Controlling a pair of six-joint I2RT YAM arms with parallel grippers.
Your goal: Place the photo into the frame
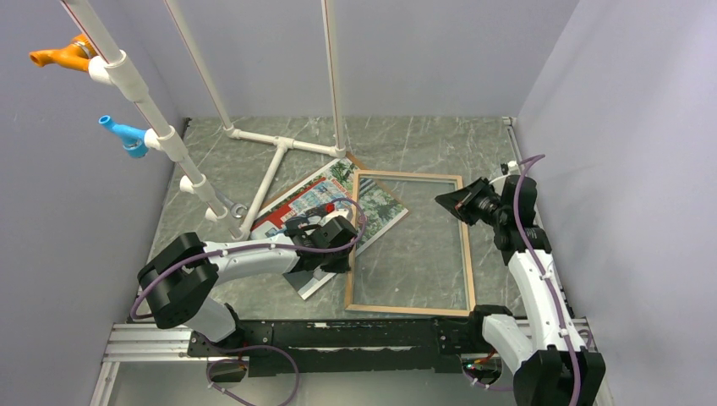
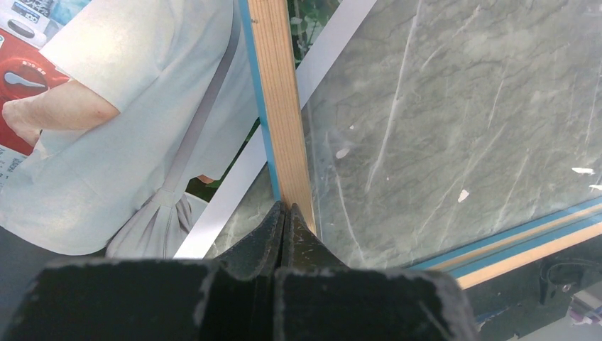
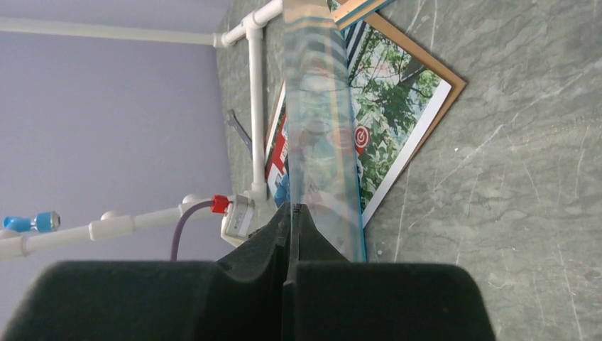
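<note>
The frame [image 1: 407,309] lies on the marble table with its light wood face up and its clear pane showing the table through it. The photo [image 1: 309,203] lies picture up to its left, its right part under the frame. My left gripper [image 1: 347,247] is shut, and its tips rest against the frame's left rail [image 2: 280,85] beside the photo [image 2: 121,142]. My right gripper [image 1: 448,201] is shut on a thin clear sheet well above the table. In the right wrist view the clear sheet runs nearly edge-on out of the jaws [image 3: 292,207], with the photo [image 3: 387,92] beyond it.
A brown backing board [image 3: 454,84] lies under the photo, its corner poking out at the far side [image 1: 352,159]. A white pipe rack [image 1: 272,173] stands at the back left with an orange [image 1: 63,56] and a blue [image 1: 123,134] fitting. Grey walls close in on the sides.
</note>
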